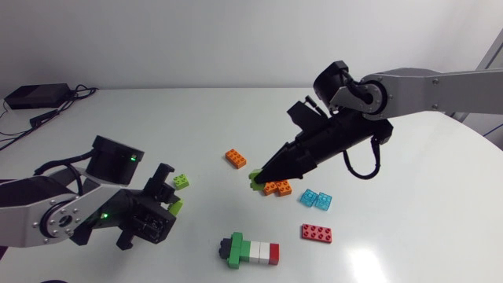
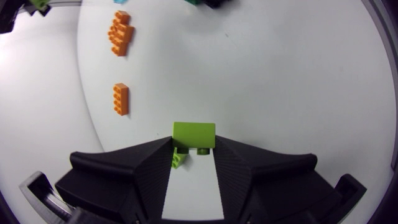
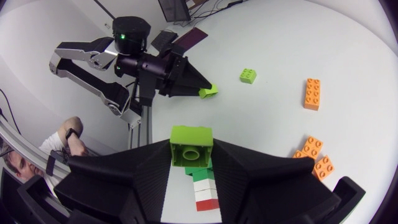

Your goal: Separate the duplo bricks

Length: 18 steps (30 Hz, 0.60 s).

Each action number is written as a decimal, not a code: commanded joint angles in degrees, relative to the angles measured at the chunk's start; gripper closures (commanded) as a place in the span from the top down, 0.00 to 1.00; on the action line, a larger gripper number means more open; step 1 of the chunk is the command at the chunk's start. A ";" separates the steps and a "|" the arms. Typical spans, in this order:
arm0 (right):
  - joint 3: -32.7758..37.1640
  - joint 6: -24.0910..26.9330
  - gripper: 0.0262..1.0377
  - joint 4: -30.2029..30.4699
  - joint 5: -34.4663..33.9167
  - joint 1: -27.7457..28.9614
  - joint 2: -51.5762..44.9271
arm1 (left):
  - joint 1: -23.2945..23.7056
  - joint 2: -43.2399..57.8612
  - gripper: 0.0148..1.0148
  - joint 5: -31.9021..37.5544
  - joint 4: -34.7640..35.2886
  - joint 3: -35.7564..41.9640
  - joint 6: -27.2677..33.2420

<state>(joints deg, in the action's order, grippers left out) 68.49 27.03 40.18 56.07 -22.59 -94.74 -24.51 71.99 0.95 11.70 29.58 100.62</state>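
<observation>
Duplo brick in lime [image 2: 193,132] is pinched from both sides at the fingertips of my left gripper [image 2: 193,149], low at the left of the white table [image 2: 280,81]; my right gripper [image 3: 191,158], fingers narrowly apart, clamps a second lime brick [image 3: 191,135] near the middle. Loose on the table lie orange bricks [image 1: 277,187], cyan bricks [image 1: 316,199], a red brick [image 1: 316,233], a small lime brick [image 1: 181,181] and a green-white-red stack [image 1: 250,250].

White table under bright light
The white table [image 1: 196,126] has a glossy top with a glare patch [image 1: 363,264] near its front; a black box [image 1: 35,96] and cables [image 1: 17,130] sit at its far-left edge.
</observation>
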 commanded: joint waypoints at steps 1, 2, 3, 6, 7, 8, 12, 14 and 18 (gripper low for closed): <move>-1.52 1.19 0.19 0.33 -0.26 -0.35 0.43 | 0.69 3.34 0.29 4.15 -1.25 -0.23 10.48; -1.69 1.27 0.19 0.33 -0.26 -0.35 0.52 | 0.78 4.22 0.29 6.43 -1.68 -0.32 12.58; -1.78 1.36 0.19 0.33 -0.26 -0.35 0.61 | 0.69 5.09 0.29 8.28 -2.65 -0.32 14.34; -2.31 1.89 0.19 0.33 -0.26 -0.35 0.61 | 0.61 7.99 0.29 12.94 -5.46 -0.23 18.47; -2.48 2.07 0.19 0.33 -0.26 -0.35 0.61 | 0.52 8.61 0.29 13.38 -6.17 -0.14 19.35; -2.57 2.33 0.19 0.33 -0.18 -0.35 0.61 | 0.34 9.40 0.29 14.34 -6.52 0.21 20.06; -2.66 2.77 0.19 0.33 -0.09 -0.17 0.52 | -0.80 12.21 0.29 17.07 -6.61 1.27 21.37; -2.66 2.86 0.19 0.33 -0.09 -0.09 0.52 | -1.33 13.71 0.29 17.86 -6.61 1.71 21.37; -2.75 3.12 0.19 0.33 0.00 0.18 0.52 | -2.47 16.52 0.29 19.09 -6.61 2.06 21.55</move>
<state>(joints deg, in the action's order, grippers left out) 67.48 28.80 40.16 55.92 -22.76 -94.74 -26.33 86.13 20.03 4.84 31.00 119.57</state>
